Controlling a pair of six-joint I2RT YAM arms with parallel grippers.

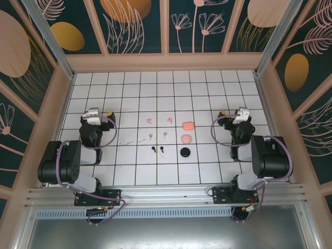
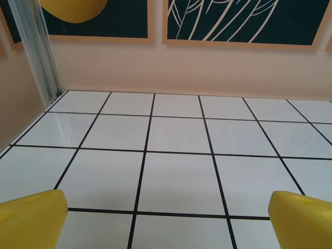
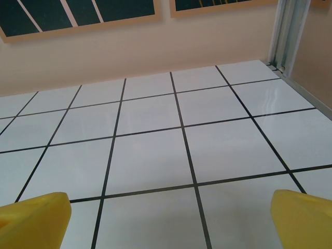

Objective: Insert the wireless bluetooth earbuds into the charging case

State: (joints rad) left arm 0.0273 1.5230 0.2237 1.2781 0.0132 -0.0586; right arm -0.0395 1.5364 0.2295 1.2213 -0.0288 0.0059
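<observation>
Three pairs of tiny stemmed earbuds lie mid-table in the top view: coral-pink earbuds (image 1: pixel 149 121) at the back, pale pinkish-white earbuds (image 1: pixel 150 137) in the middle, black earbuds (image 1: pixel 153 149) nearest. To their right stand three charging cases: a coral case (image 1: pixel 188 125), a pale pink round case (image 1: pixel 185 138) and a black case (image 1: pixel 185 152). My left gripper (image 1: pixel 101 112) rests at the left, well away from them. On the opposite side my right gripper (image 1: pixel 232 113) mirrors it. Both stand open with yellow fingertips (image 2: pixel 33 218) (image 3: pixel 36 218) spread over bare tiles.
The white gridded table (image 1: pixel 166 171) is walled by a peach frame (image 1: pixel 166 62) with dark floral panels. An aluminium post (image 2: pixel 33 52) stands in the back left corner and another aluminium post (image 3: pixel 288 31) in the back right corner.
</observation>
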